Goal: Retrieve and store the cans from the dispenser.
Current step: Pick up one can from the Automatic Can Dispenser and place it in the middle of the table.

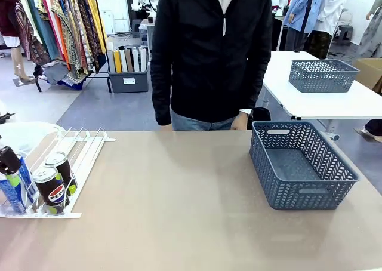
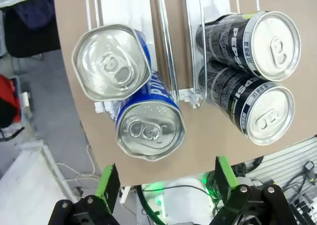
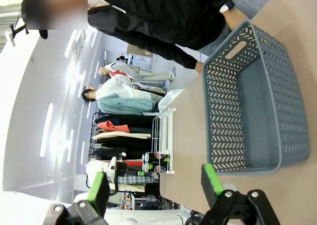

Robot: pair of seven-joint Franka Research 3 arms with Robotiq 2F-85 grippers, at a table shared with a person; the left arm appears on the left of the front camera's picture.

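Cans [image 1: 51, 190]: 4 seen, all in dispenser [image 1: 65, 214], at its low end, on table's [image 1: 179, 211] near-left corner (robot's side). They stand w/ silver tops up, tilted a bit w/ the rack slope. Left lane: 2 blue cans [image 2: 148, 131], one behind the other, touching. Lane farther right: 2 black Pepsi cans [image 2: 270, 121], likewise touching front-to-back; green marks low on their sides in front view. Front can of each pair sits at the curved stops.

Left pincer [image 2: 164, 185]: open wide, green pads [image 2: 106, 183] well apart, nothing between them. Hangs above the blue pair, looking down on the tops; nearer blue can lies just beyond the gap btwn the fingers. Wrist view: pads clear of all cans. Front view: pincer at pic's left edge, right by the blue cans; contact there, cannot tell.

Right pincer [image 3: 154, 185]: open too, pads apart, nothing held. Above table, near grey-blue mesh basket [image 3: 223, 126]. Basket stands on table's right side, well apart from dispenser; slot handles in its short walls.

Person [image 1: 209, 50], black jacket, stands at far edge, approx btwn rack & basket. One hand [image 1: 240, 123] low by table edge, watch on wrist, apart from basket.

Bkgd: 2nd mesh basket [image 1: 322, 75] on white table far right; clothes rail [image 1: 59, 20] far left.
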